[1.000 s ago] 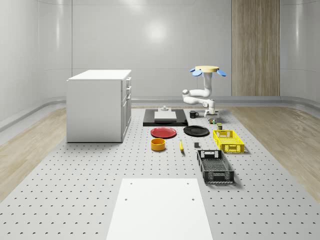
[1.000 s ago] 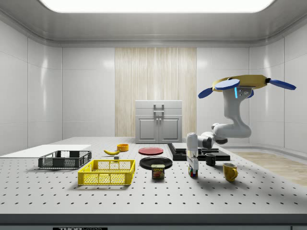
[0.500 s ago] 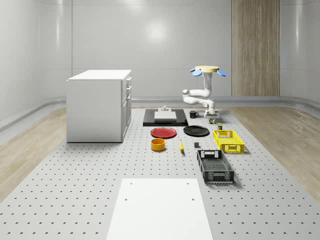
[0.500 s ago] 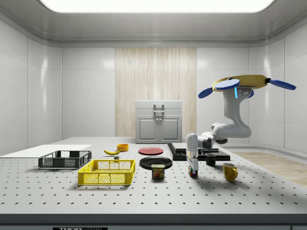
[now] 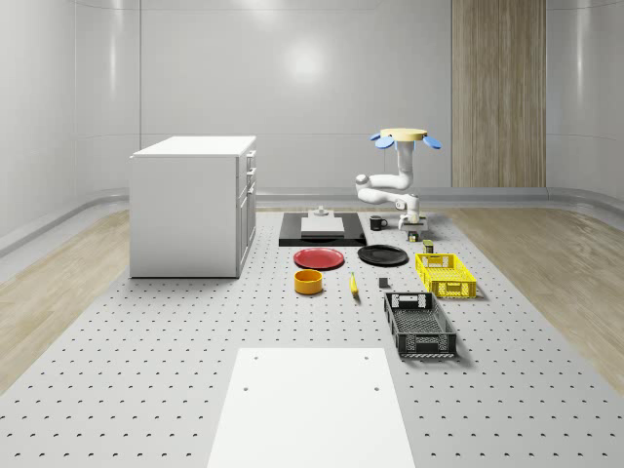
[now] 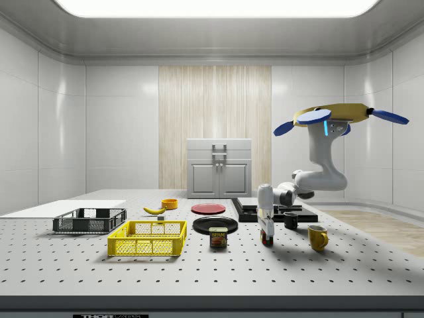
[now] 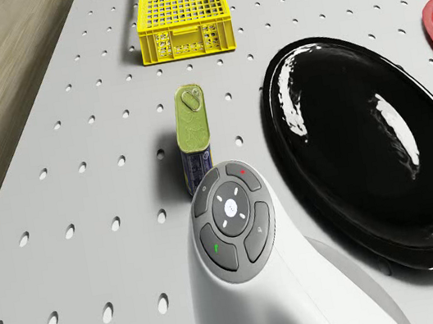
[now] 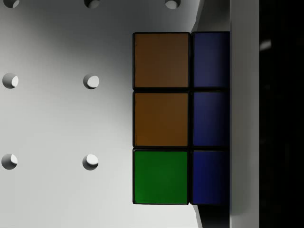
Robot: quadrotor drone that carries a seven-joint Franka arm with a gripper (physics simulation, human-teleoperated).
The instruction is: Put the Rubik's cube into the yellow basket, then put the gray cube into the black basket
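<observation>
One Rubik's cube (image 8: 180, 118) is sitting clamped in the gripper (image 6: 267, 233), still on the gray perforated table (image 5: 146, 341), beyond the yellow basket (image 5: 446, 274). The drone (image 6: 338, 116) is hovering above, white walls surrounding.

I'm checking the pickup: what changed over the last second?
The gripper has closed on the Rubik's cube, which is still on the table. The drone hovers where it was; the yellow basket, black basket and can stayed put.
</observation>
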